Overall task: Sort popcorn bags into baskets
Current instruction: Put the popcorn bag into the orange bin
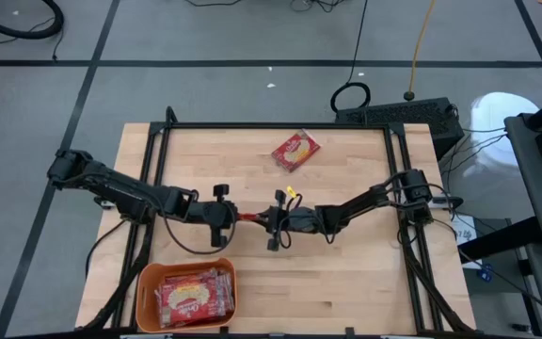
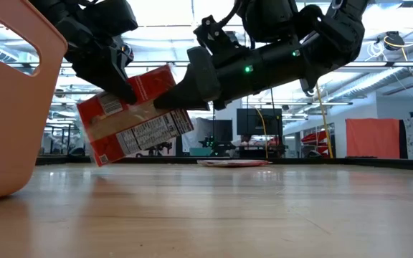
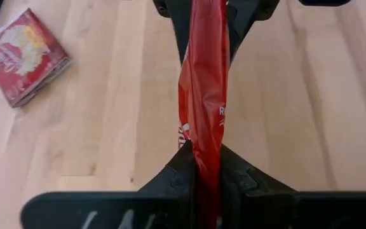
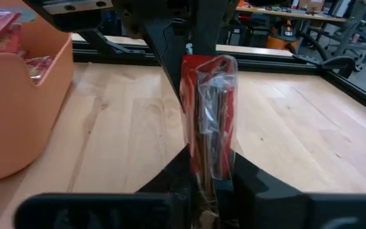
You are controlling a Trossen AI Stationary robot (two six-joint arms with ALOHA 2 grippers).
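One red popcorn bag (image 2: 135, 118) hangs on edge over the middle of the table, between my two grippers. My left gripper (image 1: 236, 216) is shut on its left end and my right gripper (image 1: 269, 219) is shut on its right end. In both wrist views the bag shows edge-on (image 3: 205, 95) (image 4: 208, 108). A second popcorn bag (image 1: 295, 151) lies flat on the wood toward the far edge. The orange basket (image 1: 144, 282) stands at the near left corner with several red bags inside. My left gripper pinches the bag's left end (image 3: 203, 156) between its two fingers. They come slanting down from the table's left. The bag stands on edge and tilted, its lower corner (image 2: 102, 161) close above the wood. My right gripper pinches the opposite, right end of the bag (image 4: 210, 159) between its two fingers, coming nearly level from the table's right. The crinkled clear seam runs up from the fingers.
Bare wood lies between the held bag and the basket wall (image 4: 24, 108) at the near left. Black frame rails (image 1: 252, 125) run along the table's far and side edges. In the left wrist view the loose bag (image 3: 24, 54) lies off to one side.
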